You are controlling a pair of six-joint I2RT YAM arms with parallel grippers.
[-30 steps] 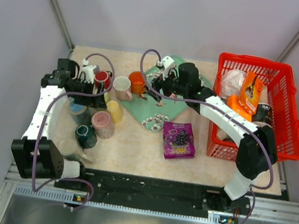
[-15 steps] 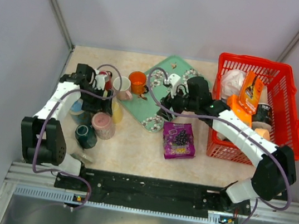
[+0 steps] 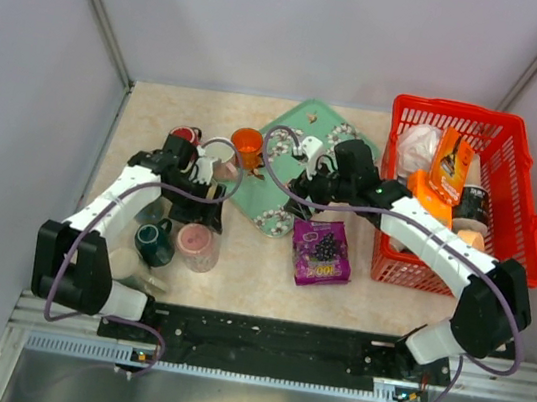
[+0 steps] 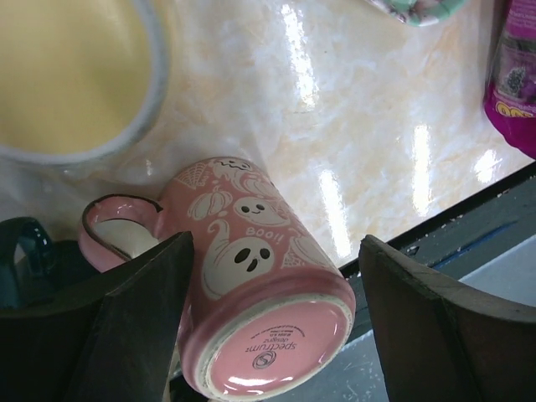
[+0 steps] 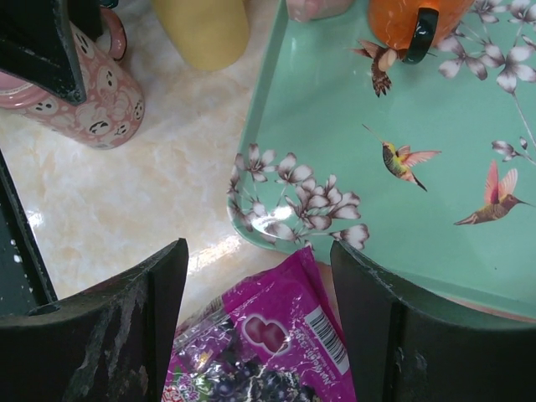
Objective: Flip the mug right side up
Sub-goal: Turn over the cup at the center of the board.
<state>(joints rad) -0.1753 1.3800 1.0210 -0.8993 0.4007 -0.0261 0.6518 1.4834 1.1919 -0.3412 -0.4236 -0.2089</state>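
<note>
**Change of state.** The left gripper has come across from the far-left cluster of mugs. It now hangs over the pink mug, with its fingers apart and one on each side of the mug body. Whether either finger touches the mug cannot be told. The pink mug stands in the near-left part of the surface, base up and mouth down. It appears to sit a little nearer the near edge than it did a second ago. The right gripper has drawn back from the far end of the tray. It now hovers over the tray's near corner, fingers apart and holding nothing.

**Meaning for the task.** Judge the approach as done and the grasp as not yet made. The mug has not been turned.

**Edges and room.**
- The near edge of the surface lies close behind the mug. Do not swing the mug that way.
- The dark green mug stands just beside it on the left.
- The yellow mug stands just beyond it, toward the far edge.
- Bare surface lies to the right, between the mug and the purple snack bag. Use this room for the turn.
- The right arm is near that space. Keep it clear.
</note>
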